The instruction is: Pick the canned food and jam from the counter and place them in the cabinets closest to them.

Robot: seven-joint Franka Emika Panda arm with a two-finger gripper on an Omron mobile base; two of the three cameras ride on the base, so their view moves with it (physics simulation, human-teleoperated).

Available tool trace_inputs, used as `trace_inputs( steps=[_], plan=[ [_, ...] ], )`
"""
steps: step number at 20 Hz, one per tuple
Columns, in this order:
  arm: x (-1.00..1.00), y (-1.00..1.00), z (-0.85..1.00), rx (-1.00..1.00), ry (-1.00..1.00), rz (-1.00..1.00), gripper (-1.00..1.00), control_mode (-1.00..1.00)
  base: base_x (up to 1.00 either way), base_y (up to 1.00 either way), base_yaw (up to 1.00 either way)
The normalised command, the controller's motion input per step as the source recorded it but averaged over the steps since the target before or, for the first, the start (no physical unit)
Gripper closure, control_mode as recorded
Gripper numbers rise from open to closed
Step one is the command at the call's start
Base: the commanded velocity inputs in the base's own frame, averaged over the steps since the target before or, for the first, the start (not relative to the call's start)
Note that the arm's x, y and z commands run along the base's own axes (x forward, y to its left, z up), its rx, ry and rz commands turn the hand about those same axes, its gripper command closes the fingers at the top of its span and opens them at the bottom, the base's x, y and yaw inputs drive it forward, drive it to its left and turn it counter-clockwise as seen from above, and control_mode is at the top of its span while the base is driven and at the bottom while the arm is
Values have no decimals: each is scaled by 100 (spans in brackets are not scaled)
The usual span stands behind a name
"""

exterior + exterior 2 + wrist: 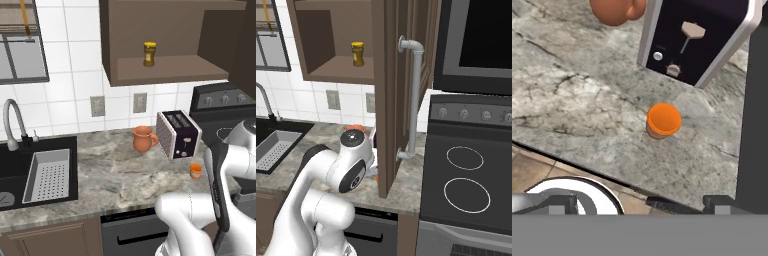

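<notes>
The jam [663, 120], a small squat orange jar, stands upright on the grey-brown marbled counter [582, 100] in front of the toaster, near the front edge; it also shows at the counter's right end [195, 170]. My gripper [692, 204] hovers above the counter's edge with its jaws open and empty, the jam a short way ahead of the fingertips and untouched. The dark brown wall cabinets [160, 67] hang open above, with a lighter shelf [336, 70]. The canned food is out of view.
A tall amber jar [149, 54] stands on the cabinet shelf. A toaster [178, 134] and a terracotta pitcher [143, 138] sit behind the jam. The open cabinet door [388, 100] juts out beside the arm. Sink [35, 172] to the left, stove [466, 175] to the right.
</notes>
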Motion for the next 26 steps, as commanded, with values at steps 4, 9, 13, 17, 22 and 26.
trace_inputs(
  steps=[4,9,13,17,22,26],
  plan=[
    [3,2,-14,0,-5,0,-100,-100,0,0,0],
    [0,4,0,0,0,0,-100,-100,0,0,0],
    [0,22,0,1,0,0,-100,-100,0,0,0],
    [0,15,0,1,0,0,-100,-100,0,0,0],
    [0,0,0,0,0,0,-100,-100,0,0,0],
    [0,0,-9,0,0,0,-100,-100,0,0,0]
  ],
)
